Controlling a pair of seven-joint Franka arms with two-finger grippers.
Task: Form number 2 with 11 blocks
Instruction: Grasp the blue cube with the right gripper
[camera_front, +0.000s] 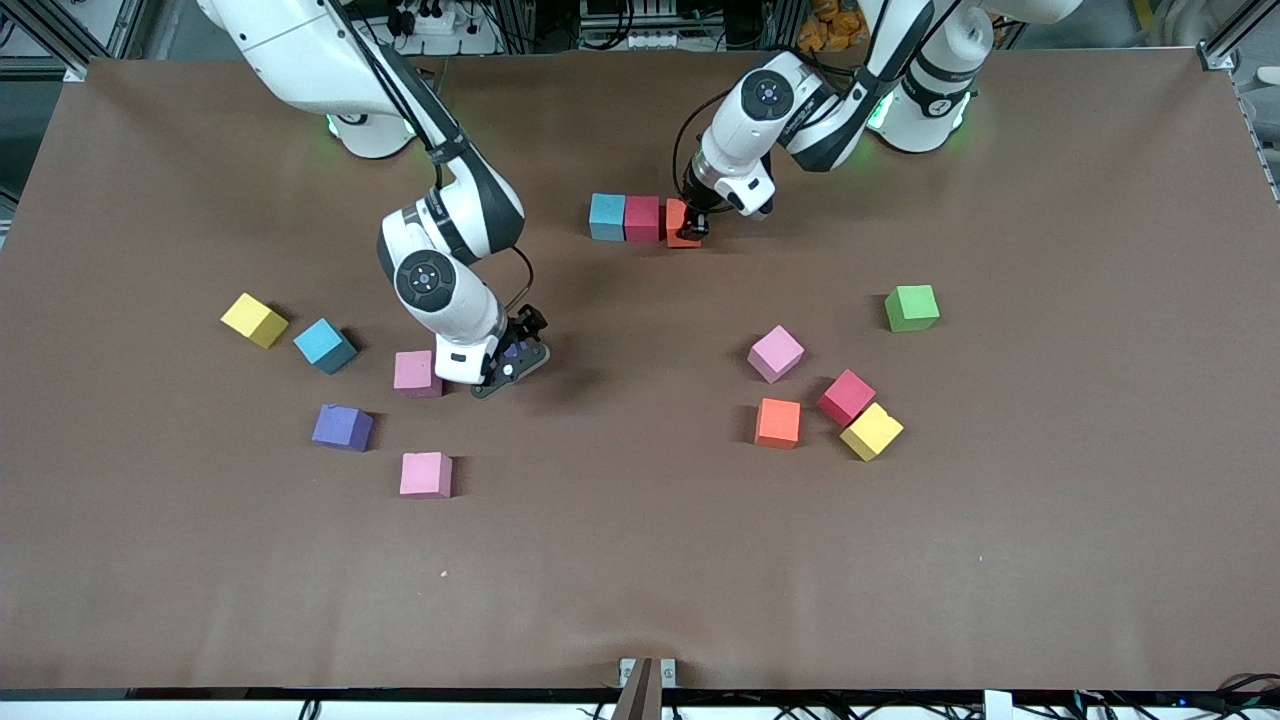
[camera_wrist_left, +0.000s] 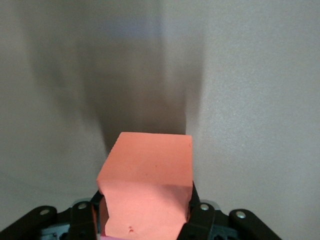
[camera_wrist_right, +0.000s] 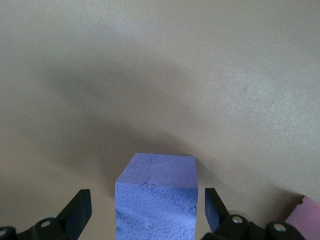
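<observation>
Holding an orange cube (camera_wrist_left: 150, 170) clenched between the fingers of the left gripper (camera_front: 693, 228), low at the table, at the left arm's end of a short row: blue cube (camera_front: 607, 216), then red cube (camera_front: 642, 218), then this orange one, seemingly touching the red. Running straight across the table from the right arm's end toward the left arm's, close to the robots' bases; judged to be the top bar of the 2, now three cubes long. Needing only a release here, then a lift straight up so as not to drag the cube out of line.

Straddling a purple cube (camera_wrist_right: 157, 200) with the right gripper (camera_front: 510, 358), fingers spread wide and not gripping, one on each flank with a gap either way. Lying directly under the tool, so a plain closing should take it. Sitting just beside a pink cube (camera_front: 417, 372) on the side toward the left arm's end, close enough to be nudged.

Lying nearer the front camera than the row, and well apart from it, so carrying the purple cube means travel toward the bases. Better reached by the right arm, already over it.
</observation>
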